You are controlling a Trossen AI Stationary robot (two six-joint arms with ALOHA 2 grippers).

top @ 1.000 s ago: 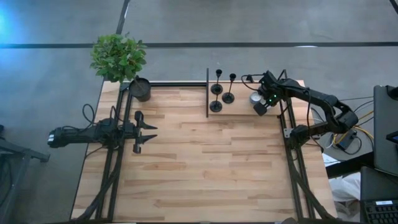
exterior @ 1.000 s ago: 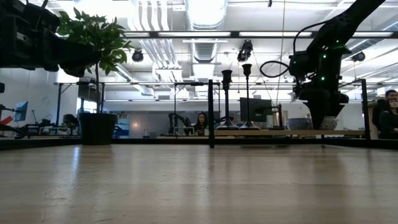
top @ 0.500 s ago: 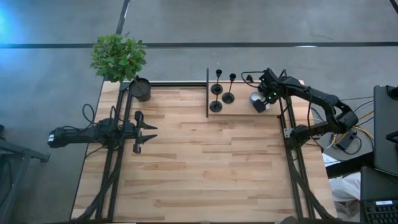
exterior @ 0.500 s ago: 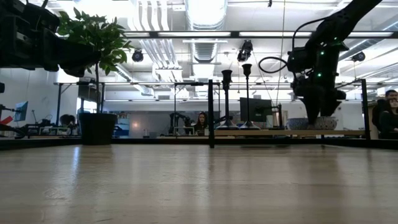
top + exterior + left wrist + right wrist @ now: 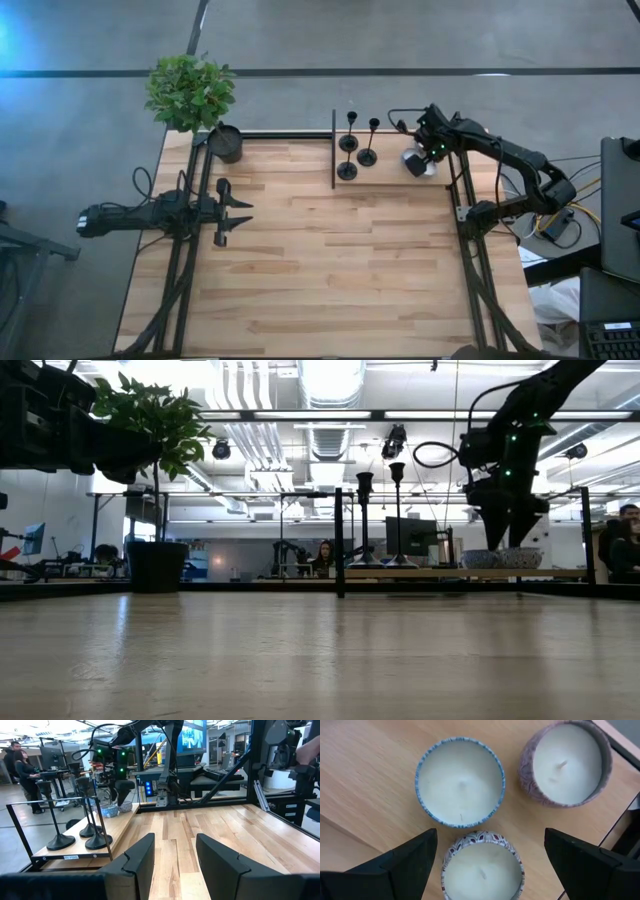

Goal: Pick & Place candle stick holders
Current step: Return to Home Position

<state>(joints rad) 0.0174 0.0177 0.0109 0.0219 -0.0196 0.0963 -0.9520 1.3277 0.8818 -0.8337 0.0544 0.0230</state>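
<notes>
Three black candle stick holders (image 5: 347, 170) (image 5: 368, 157) (image 5: 347, 143) stand upright on their round bases on a raised wooden shelf at the table's far edge; they also show in the left wrist view (image 5: 60, 840). My right gripper (image 5: 415, 162) is open, pointing down above three candle tins; its fingers stand on either side of a patterned tin (image 5: 481, 867) without touching it. In the low view my right gripper (image 5: 500, 538) hangs above the tins (image 5: 500, 558). My left gripper (image 5: 238, 213) is open and empty at the table's left.
A blue-rimmed tin (image 5: 460, 782) and a purple tin (image 5: 566, 762) stand beside the patterned one. A black upright bar (image 5: 333, 150) borders the shelf's left side. A dark pot (image 5: 225, 143) with a green plant (image 5: 190, 90) stands at the far left corner. People show in the room behind.
My right gripper has risen from the level of the candle tins and gone a little toward the table's far edge and left, staying pointed down above the tins.
</notes>
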